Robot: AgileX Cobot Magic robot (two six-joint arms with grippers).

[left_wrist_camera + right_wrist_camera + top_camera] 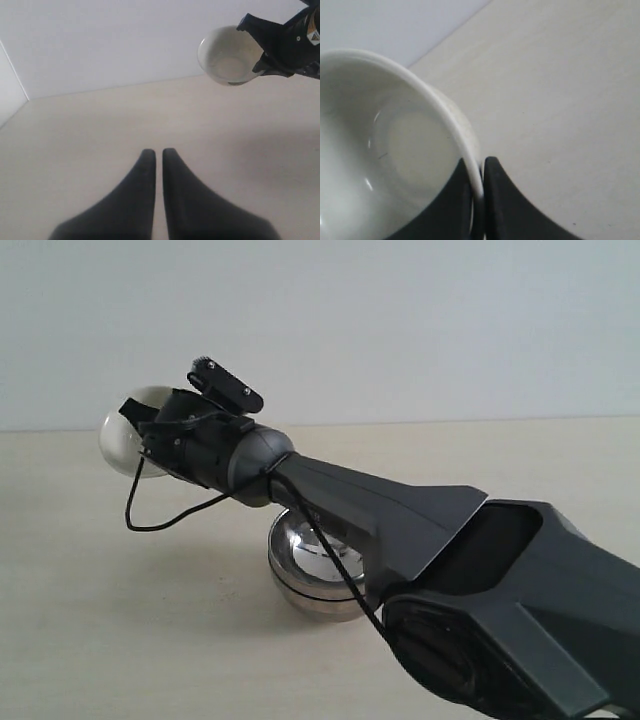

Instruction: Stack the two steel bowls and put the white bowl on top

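My right gripper is shut on the rim of the white bowl, holding it tilted in the air at the left, above the table. In the right wrist view one finger is inside the white bowl and the other outside, with my right gripper pinching the rim. The steel bowls stand on the table under the right arm, seemingly nested as one stack and partly hidden by it. The left gripper is shut on nothing, high over bare table, facing the white bowl. It does not show in the exterior view.
The right arm stretches across the middle from the lower right, with a black cable hanging from it. A light wooden table runs back to a pale wall.
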